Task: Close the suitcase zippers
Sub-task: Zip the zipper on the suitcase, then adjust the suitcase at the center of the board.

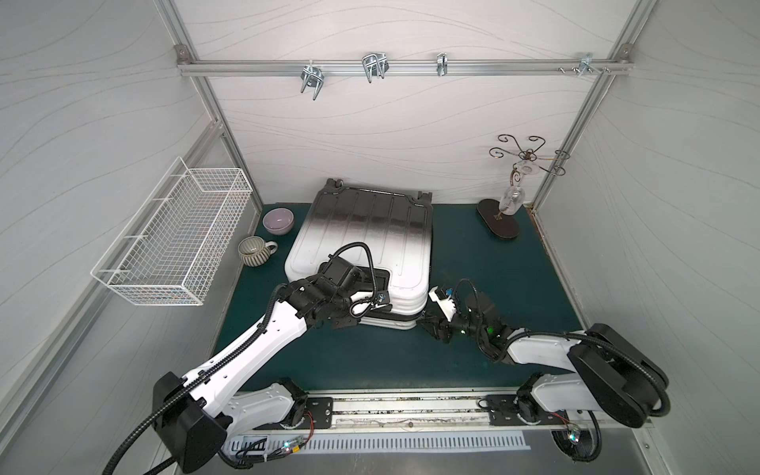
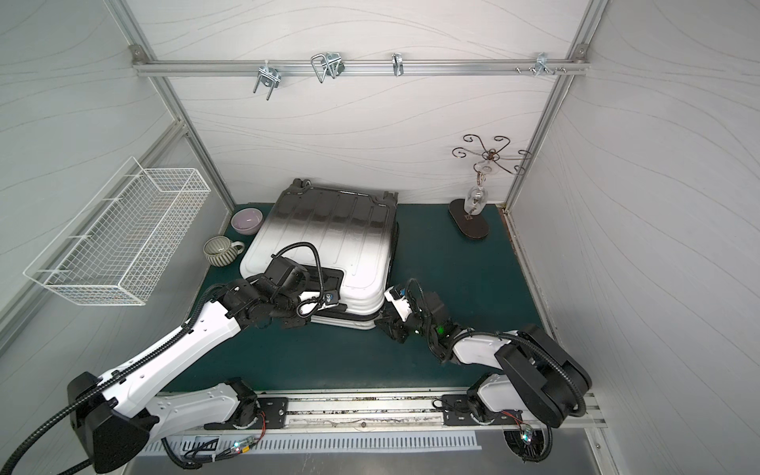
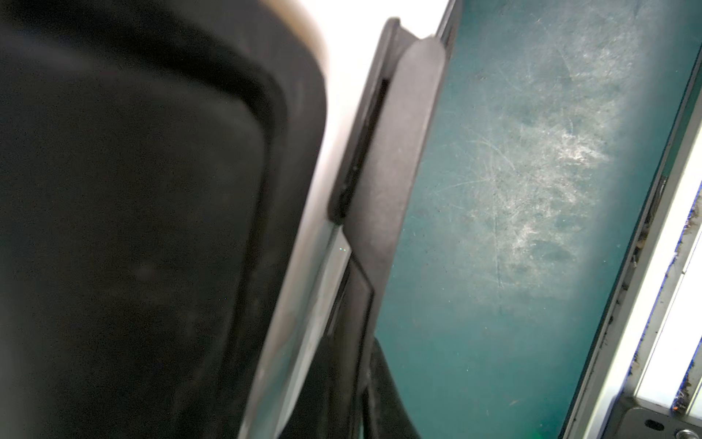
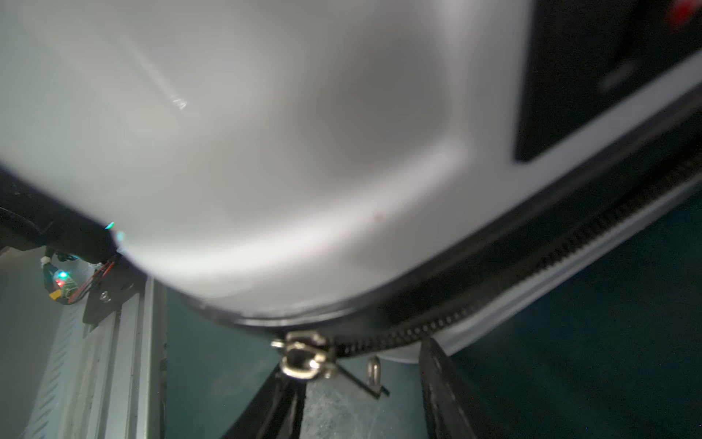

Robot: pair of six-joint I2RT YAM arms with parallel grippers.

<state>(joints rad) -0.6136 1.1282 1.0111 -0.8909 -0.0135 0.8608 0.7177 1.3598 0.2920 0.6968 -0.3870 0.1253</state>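
Right gripper [image 4: 361,370] has its jaws parted at the suitcase [image 1: 362,230] near right corner, with the metal slider [image 4: 304,355] just at one finger, a small pull tab [image 4: 374,374] loose in the gap, and zipper [image 4: 494,281] teeth running off along the rim. Left gripper [image 1: 343,323] is clenched at the near edge by the handle [image 3: 391,152]; can't tell if it pinches anything. The suitcase lies flat mid-mat [image 1: 493,267], shells together, white end toward the arms, black end at the back wall.

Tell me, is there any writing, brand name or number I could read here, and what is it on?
No text here can be read.
Pale mark on the wooden stand base: too small to read.
Fine raised marks along the far rim of the suitcase: too small to read.
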